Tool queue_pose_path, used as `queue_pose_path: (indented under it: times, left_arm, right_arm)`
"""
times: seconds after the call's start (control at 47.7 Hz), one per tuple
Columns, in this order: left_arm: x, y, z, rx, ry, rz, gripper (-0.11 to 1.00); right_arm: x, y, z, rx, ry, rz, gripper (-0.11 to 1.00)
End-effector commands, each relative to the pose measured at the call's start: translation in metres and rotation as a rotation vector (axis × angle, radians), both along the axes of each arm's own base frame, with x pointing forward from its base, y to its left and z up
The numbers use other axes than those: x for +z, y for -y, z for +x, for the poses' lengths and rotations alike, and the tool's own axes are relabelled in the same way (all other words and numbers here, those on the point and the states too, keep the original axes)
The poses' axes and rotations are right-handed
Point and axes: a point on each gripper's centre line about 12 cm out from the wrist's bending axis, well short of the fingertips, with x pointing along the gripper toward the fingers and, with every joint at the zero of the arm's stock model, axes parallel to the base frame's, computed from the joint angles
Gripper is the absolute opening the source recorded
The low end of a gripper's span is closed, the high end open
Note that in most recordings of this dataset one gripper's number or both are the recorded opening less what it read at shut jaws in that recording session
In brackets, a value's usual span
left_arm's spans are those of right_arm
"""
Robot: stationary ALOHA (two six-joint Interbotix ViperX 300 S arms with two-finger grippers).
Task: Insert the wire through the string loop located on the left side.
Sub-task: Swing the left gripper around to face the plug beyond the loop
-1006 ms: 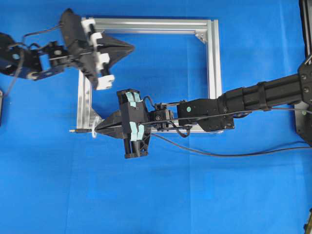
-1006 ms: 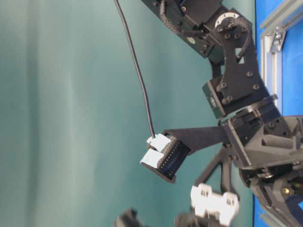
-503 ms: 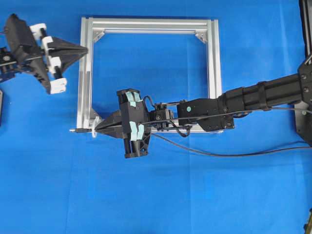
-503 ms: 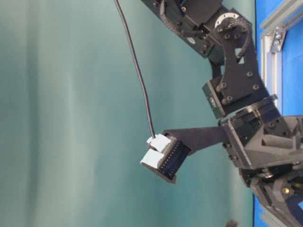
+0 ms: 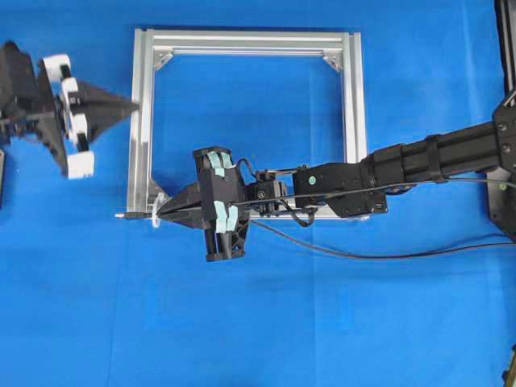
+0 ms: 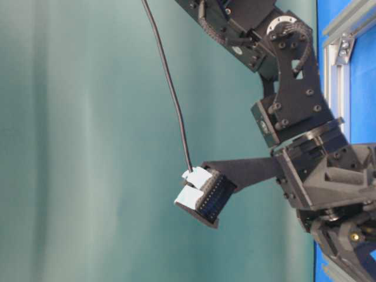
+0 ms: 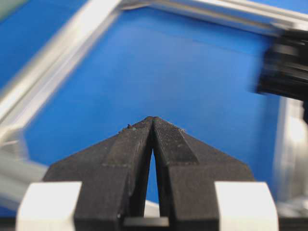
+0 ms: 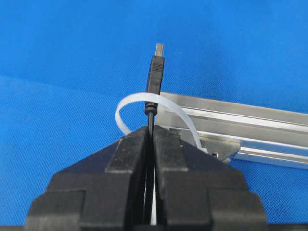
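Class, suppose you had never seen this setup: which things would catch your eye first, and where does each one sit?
The square silver aluminium frame lying on the bright blue cloth stands out first. At its lower left corner, the right gripper is shut on the thin black wire, whose plug tip pokes through the small white string loop. The left gripper is shut and empty at the frame's left edge, well above the loop.

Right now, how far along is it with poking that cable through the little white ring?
Nearly done, it seems. The wire looks already threaded: its plug tip pokes out past the string loop. In hand: the right gripper pinches the wire just behind the loop. The left gripper, shut and empty, hovers apart. Left: probably pulling the wire further through.
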Motion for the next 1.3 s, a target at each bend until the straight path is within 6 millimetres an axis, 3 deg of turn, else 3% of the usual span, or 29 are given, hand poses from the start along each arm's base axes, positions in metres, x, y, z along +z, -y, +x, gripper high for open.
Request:
queue_pose_path:
  times: [0.0, 0.189, 0.461, 1.069, 1.152, 1.278]
  left_arm:
    - [0.005, 0.019, 0.004, -0.08, 0.024, 0.003, 0.0]
    - [0.009, 0.051, 0.003, -0.217, 0.041, 0.006, 0.0]
    - [0.011, 0.075, -0.002, -0.328, 0.046, 0.015, 0.0]
    - [0.011, 0.081, -0.002, -0.355, 0.035, 0.013, 0.01]
    - [0.011, 0.083, -0.001, -0.36, 0.033, 0.01, 0.12]
    - [0.01, 0.084, -0.001, -0.366, 0.016, 0.009, 0.49]
  right_arm:
    - [0.015, 0.001, 0.004, -0.003, 0.038, 0.004, 0.0]
    - [0.015, 0.001, 0.004, -0.003, 0.04, 0.004, 0.0]
    - [0.015, 0.001, 0.004, -0.003, 0.04, 0.004, 0.0]
    - [0.015, 0.001, 0.004, -0.003, 0.043, 0.004, 0.0]
    - [0.015, 0.001, 0.004, -0.003, 0.041, 0.004, 0.0]
    - [0.015, 0.001, 0.004, -0.003, 0.043, 0.004, 0.0]
